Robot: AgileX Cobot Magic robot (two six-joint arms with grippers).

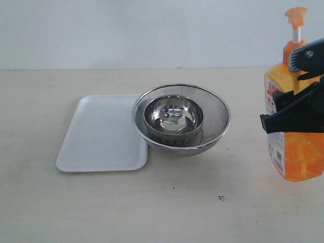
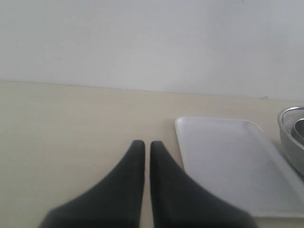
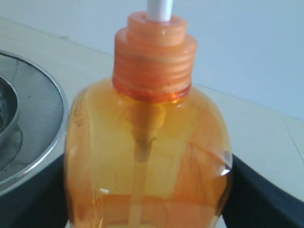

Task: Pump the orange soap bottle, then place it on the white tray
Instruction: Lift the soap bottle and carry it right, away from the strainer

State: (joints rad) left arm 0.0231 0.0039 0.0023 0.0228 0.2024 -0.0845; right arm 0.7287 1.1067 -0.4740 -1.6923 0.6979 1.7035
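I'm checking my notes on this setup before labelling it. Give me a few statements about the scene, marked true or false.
1. The orange soap bottle stands on the white tray. False: it stands on the table, apart from the tray.
2. The right gripper has its fingers on either side of the bottle. True.
3. A smaller steel bowl sits inside the mesh bowl. True.
4. The left gripper is wide open. False: its fingers are nearly touching.

Exterior high, frontal; wrists low, close; left shares white tray (image 1: 101, 134).
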